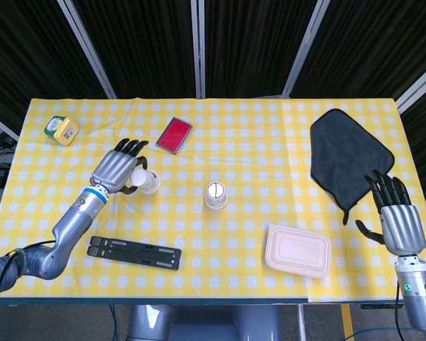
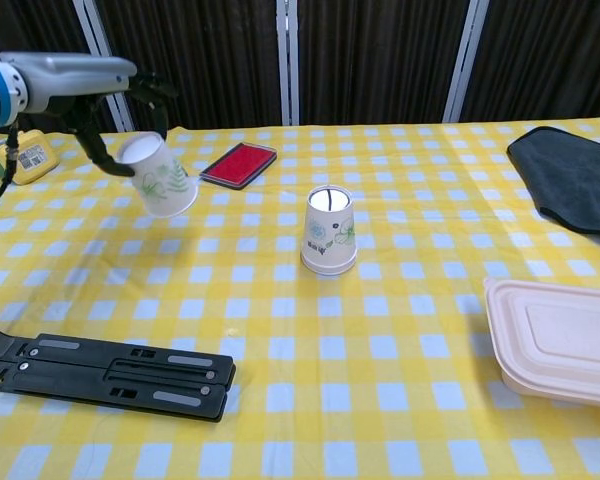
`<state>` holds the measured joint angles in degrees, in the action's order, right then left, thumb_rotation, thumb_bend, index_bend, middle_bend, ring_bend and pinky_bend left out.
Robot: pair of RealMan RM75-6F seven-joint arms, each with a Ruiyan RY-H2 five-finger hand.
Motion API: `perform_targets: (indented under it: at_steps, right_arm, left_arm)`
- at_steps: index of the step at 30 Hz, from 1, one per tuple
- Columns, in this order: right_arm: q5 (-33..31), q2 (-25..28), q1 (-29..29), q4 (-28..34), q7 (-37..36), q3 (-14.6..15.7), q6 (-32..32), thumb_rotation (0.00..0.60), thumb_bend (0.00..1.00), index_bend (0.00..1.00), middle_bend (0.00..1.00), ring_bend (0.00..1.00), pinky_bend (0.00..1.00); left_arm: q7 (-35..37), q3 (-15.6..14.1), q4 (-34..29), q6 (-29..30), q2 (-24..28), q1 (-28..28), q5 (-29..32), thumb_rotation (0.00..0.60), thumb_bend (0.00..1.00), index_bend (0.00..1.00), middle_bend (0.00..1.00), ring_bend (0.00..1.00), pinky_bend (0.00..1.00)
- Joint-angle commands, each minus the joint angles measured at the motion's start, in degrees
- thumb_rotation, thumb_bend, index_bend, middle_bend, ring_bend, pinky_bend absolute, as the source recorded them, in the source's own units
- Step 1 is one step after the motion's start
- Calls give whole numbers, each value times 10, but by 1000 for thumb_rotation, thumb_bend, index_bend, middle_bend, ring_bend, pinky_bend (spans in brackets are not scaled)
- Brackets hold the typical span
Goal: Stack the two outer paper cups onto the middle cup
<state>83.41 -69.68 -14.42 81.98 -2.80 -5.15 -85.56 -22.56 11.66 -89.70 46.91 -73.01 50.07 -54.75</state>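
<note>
My left hand [image 1: 118, 169] [image 2: 108, 90] grips an upside-down paper cup [image 1: 147, 181] [image 2: 158, 176] with a green leaf print and holds it tilted in the air, left of the table's middle. A second upside-down cup [image 1: 215, 195] [image 2: 329, 231] stands on the checked cloth at the centre, apart from the held one. My right hand [image 1: 395, 214] hovers at the table's right edge with fingers spread and nothing in it; only the head view shows it.
A black folding stand [image 1: 135, 252] [image 2: 105, 373] lies near the front left. A pink lidded box [image 1: 298, 250] [image 2: 554, 338] sits front right, a dark cloth [image 1: 348, 155] [image 2: 570, 174] back right, a red card [image 1: 174, 134] [image 2: 239, 164] behind the cups, a yellow tin [image 1: 62, 130] [image 2: 28, 155] far left.
</note>
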Motion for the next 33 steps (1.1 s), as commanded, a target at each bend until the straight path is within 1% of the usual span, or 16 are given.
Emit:
perform_targets:
  at_steps: [1,5,10,12,14,22,33]
  right_arm:
    - [0,1,2,0,-2,-2,0,600,124,23,0,0,0]
    - [-1,2,4,-1,-8,-8,1,600,124,25,0,0,0]
    - [0,4,6,-3,-15,-13,1,600,124,25,0,0,0]
    - [-1,5,7,-4,-16,-15,2,600,124,25,0,0,0]
    - [-6,5,8,-7,-23,-19,4,600,124,25,0,0,0]
    - [-9,9,10,-11,-42,-26,12,600,125,25,0,0,0]
    - [-5,13,14,-10,-53,-30,11,600,124,25,0,0,0]
  left_arm:
    - [4,12,-10,8,1,10,-12,600,310,453,0,0,0]
    - [-7,25,-18,2,-9,38,-10,600,310,442,0,0,0]
    - [-23,35,-25,-16,-34,75,20,600,310,442,0,0,0]
    - [-26,39,-25,-21,-47,90,31,600,310,444,0,0,0]
    - [-32,45,-19,-27,-72,113,46,600,310,446,0,0,0]
    - [-57,44,-15,-16,-102,152,73,600,310,450,0,0,0]
    - [-83,26,-9,-6,-102,173,117,600,310,447,0,0,0]
